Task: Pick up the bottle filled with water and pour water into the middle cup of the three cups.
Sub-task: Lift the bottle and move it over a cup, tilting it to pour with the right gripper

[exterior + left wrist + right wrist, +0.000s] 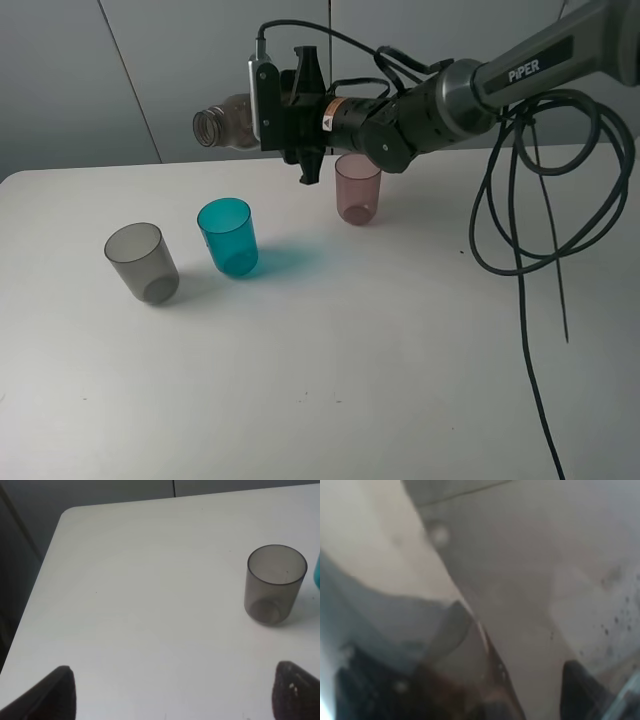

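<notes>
My right gripper (268, 112) is shut on the smoky brown-grey bottle (228, 125) and holds it tipped on its side in the air, its open mouth pointing left, above and behind the teal middle cup (229, 237). No water stream shows. The grey cup (142, 262) stands left of the teal one and the pinkish-mauve cup (357, 188) stands right and further back. In the right wrist view the bottle's translucent wall (520, 580) fills the frame. My left gripper (170, 692) is open and empty, its dark fingertips (55, 692) low over the table, near the grey cup (274, 584).
The white table (350, 380) has a rounded far-left corner (70, 515). The right arm's black cables (530, 230) hang over the table's right side. A grey wall stands behind the table.
</notes>
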You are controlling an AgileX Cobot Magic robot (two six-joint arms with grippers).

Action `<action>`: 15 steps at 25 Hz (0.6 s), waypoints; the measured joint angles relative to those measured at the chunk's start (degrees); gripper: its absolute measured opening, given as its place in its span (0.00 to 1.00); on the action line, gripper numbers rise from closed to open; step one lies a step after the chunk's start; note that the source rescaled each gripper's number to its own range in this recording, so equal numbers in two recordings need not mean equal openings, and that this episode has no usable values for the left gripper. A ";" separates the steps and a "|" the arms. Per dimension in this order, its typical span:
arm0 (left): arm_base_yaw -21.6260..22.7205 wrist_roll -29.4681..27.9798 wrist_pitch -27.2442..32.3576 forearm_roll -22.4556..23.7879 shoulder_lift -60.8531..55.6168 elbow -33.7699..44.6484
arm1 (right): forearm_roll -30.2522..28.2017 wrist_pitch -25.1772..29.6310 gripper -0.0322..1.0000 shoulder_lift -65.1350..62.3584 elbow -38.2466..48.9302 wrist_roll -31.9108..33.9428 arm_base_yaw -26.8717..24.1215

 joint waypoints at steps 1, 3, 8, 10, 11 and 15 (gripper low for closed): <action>0.00 0.00 0.00 0.00 0.00 0.00 | 0.00 -0.20 0.06 0.36 -0.10 0.00 0.00; 0.00 0.00 0.00 0.00 0.00 0.00 | 0.00 -0.20 0.06 1.19 -0.09 0.00 0.00; 0.00 0.12 0.00 0.00 0.00 0.00 | 0.00 -0.52 0.06 1.94 -0.09 0.00 0.00; 0.00 0.12 0.00 0.00 0.00 0.00 | 0.00 -0.79 0.06 2.54 -0.09 0.00 0.00; 0.00 0.24 0.00 0.00 0.00 0.00 | 0.00 -0.66 0.06 2.65 -0.09 0.00 0.00; 0.00 0.24 0.00 0.00 0.00 0.00 | 0.00 -1.07 0.06 2.92 -0.09 0.13 0.00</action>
